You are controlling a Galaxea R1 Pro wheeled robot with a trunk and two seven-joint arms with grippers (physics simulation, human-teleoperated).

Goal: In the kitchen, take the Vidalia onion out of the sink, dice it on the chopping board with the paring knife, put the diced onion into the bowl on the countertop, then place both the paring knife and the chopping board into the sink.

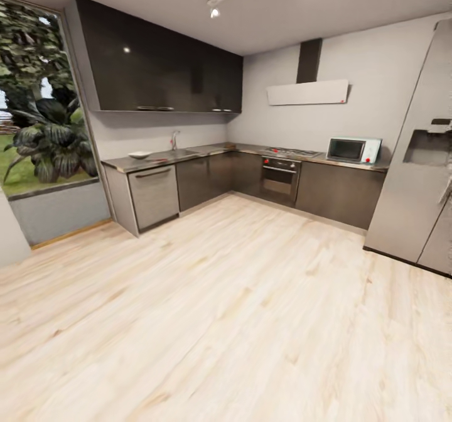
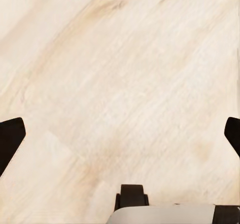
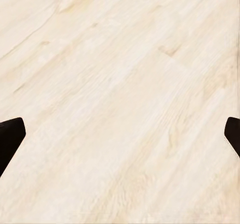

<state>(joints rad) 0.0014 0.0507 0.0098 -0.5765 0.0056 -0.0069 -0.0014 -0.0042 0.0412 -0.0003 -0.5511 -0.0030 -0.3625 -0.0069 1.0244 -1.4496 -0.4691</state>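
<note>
Left gripper (image 2: 120, 134): fingers (image 2: 11, 136) spread wide, dark tips at opposite edges of the left wrist view, nothing between them but pale plank floor (image 2: 125, 59). Right gripper (image 3: 120, 134): same, spread wide, empty, over floor. Head view: robot is well back from the L-shaped run of cabinets; countertop (image 1: 207, 152) across the room, tap (image 1: 175, 139) marking the sink (image 1: 182, 154), bowl (image 1: 139, 155) near the worktop's window end. A reddish fleck just beside the bowl may be the knife; too small to tell. Onion and board cannot be made out at this range. Judged stage: approach, no task step done. Risks: the base drives in off-line and ends facing the oven (image 1: 280, 180) stretch, not the sink, forcing a re-park; stopping too far out puts the basin beyond reach; closing in fast could clip the cabinet fronts. Fridge (image 1: 420, 158) crowds the right side if the turn goes wide. Head view gives room layout and heading; wrist views give only jaw state and floor clearance.
</note>
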